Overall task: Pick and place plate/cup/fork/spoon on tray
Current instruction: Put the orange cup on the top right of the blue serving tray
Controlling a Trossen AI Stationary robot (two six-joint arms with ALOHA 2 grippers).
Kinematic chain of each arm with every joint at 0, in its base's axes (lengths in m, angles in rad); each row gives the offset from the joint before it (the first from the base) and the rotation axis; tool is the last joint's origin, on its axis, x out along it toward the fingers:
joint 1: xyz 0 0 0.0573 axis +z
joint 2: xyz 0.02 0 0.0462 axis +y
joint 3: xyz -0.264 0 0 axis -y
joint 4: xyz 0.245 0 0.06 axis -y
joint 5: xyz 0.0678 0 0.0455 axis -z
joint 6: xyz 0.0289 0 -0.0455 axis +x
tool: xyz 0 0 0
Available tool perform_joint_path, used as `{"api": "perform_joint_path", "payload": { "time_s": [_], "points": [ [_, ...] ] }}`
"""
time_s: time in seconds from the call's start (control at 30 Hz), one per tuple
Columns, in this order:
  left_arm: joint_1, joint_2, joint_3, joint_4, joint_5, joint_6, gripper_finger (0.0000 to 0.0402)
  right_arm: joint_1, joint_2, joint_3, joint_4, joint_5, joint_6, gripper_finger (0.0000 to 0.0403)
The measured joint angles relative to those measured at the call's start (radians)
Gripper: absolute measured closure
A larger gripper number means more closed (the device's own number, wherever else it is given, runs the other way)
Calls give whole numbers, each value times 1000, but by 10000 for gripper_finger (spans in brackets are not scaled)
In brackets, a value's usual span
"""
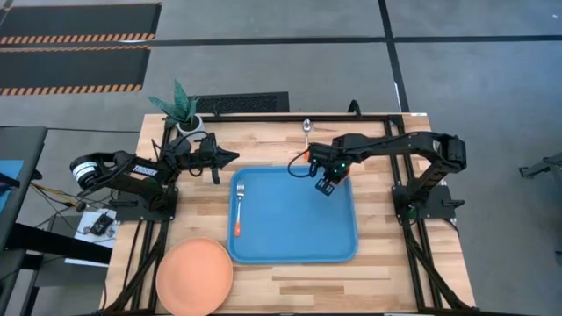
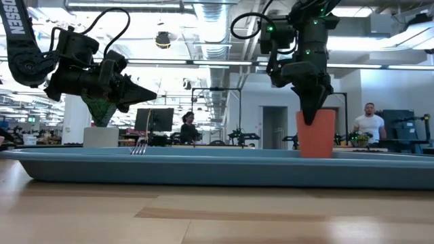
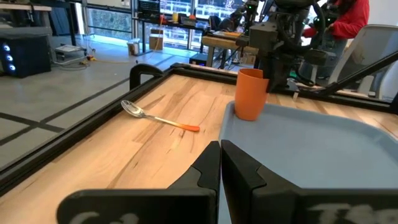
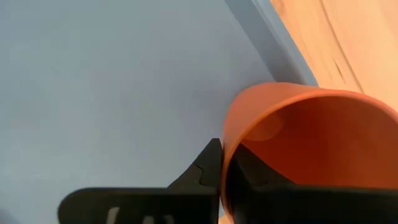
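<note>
The orange cup (image 2: 316, 133) stands upright on the blue tray (image 1: 294, 237), near its far edge, and also shows in the left wrist view (image 3: 250, 93). My right gripper (image 1: 327, 184) is over it, shut on its rim. The fork (image 1: 238, 207) lies on the left part of the tray. The spoon (image 1: 306, 130) lies on the table beyond the tray's far edge, its orange handle toward the tray. The salmon plate (image 1: 193, 273) lies on the table at the near left. My left gripper (image 1: 230, 158) is shut and empty, above the table off the tray's far left corner. My right gripper pinches the cup's wall at the rim (image 4: 225, 144), one finger inside the cup and one outside. The fingers (image 2: 310, 108) come from above, pointing down. The cup stays upright with its base at the tray floor, behind the tray's rim in the low view.
A white pot with a green plant (image 1: 182, 110) stands at the table's far left corner, close behind my left arm. Black frame rails (image 1: 263, 116) run along the table's far edge. People stand in the room beyond the table.
</note>
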Motion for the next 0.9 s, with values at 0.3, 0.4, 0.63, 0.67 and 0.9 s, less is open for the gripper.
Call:
{"api": "perform_joint_path", "payload": {
  "time_s": [0.3, 0.4, 0.63, 0.67, 0.9],
  "points": [
    [0, 0, 0, 0, 0, 0, 401, 12, 0, 0, -15, 0, 19, 380],
    [0, 0, 0, 0, 0, 0, 401, 12, 0, 0, -24, -4, 24, 373],
    [0, 0, 0, 0, 0, 0, 401, 12, 0, 0, -24, -16, 24, 372],
    [0, 0, 0, 0, 0, 0, 401, 12, 0, 0, -24, -17, 24, 371],
    [0, 0, 0, 0, 0, 0, 401, 13, -2, -1, -30, -39, 24, 362]
  ]
}}
